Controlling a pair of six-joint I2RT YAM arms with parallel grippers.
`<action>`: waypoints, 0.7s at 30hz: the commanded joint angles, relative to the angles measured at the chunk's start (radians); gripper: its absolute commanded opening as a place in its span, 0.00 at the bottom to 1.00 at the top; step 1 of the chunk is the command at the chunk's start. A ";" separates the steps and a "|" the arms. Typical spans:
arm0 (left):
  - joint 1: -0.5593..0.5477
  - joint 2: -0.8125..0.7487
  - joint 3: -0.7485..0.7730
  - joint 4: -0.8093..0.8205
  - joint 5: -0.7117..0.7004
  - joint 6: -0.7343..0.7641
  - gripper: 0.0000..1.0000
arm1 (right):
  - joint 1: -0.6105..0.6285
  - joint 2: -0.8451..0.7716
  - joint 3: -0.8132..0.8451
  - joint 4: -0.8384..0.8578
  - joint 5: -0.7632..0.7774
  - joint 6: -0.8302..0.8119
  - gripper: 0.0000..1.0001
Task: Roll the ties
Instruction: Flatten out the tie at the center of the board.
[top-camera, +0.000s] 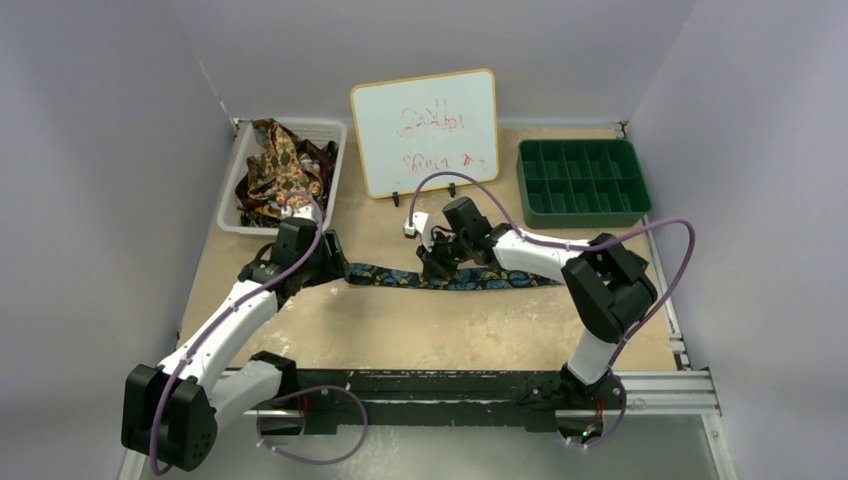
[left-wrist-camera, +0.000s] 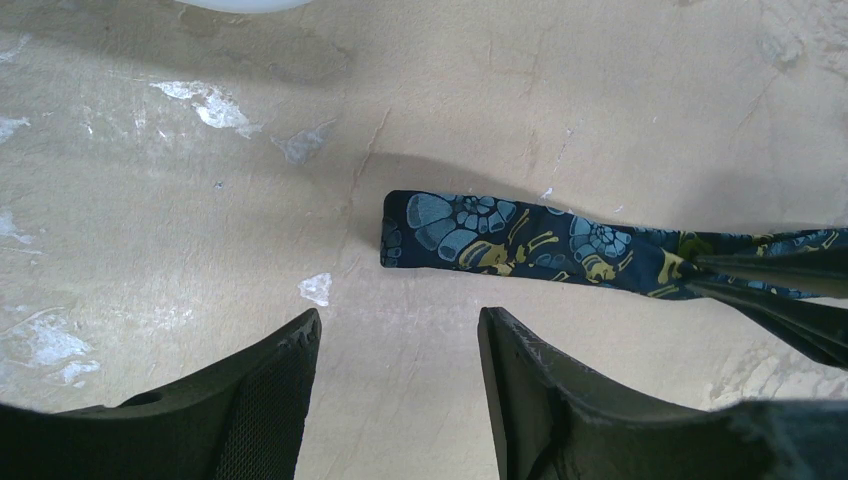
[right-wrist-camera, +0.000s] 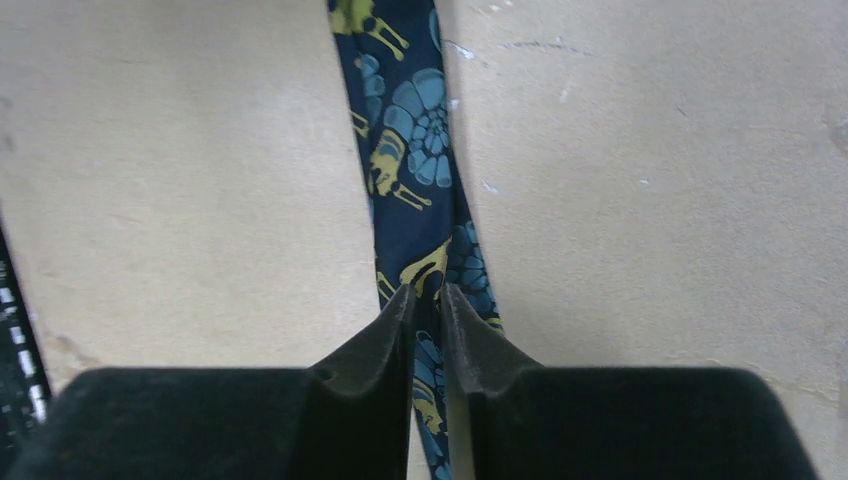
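A dark navy tie (top-camera: 385, 276) with blue and gold print lies stretched flat, left to right, across the middle of the table. My right gripper (top-camera: 432, 268) is shut on it partway along; in the right wrist view the gripper (right-wrist-camera: 427, 297) pinches the tie (right-wrist-camera: 410, 130) between its tips. My left gripper (top-camera: 335, 262) is open and empty at the tie's left end. In the left wrist view the gripper (left-wrist-camera: 395, 325) hovers just short of the tie's squared end (left-wrist-camera: 480, 232). The other ties (top-camera: 285, 165), brown, gold and red, are heaped in a white basket (top-camera: 232, 190) at the back left.
A small whiteboard (top-camera: 425, 130) with red writing stands at the back centre. A green compartment tray (top-camera: 583, 182) sits at the back right. Grey walls close in both sides. The tabletop (left-wrist-camera: 150, 250) is worn, with white scuffs.
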 joint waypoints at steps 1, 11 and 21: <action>0.007 -0.007 0.032 0.009 -0.012 0.005 0.58 | 0.003 -0.051 -0.003 -0.042 -0.091 0.012 0.15; 0.007 0.013 0.015 0.043 0.005 0.001 0.62 | 0.003 0.050 0.072 -0.023 0.077 0.121 0.19; 0.021 0.125 -0.021 0.235 0.100 0.022 0.75 | -0.063 -0.193 -0.010 0.046 0.385 0.527 0.69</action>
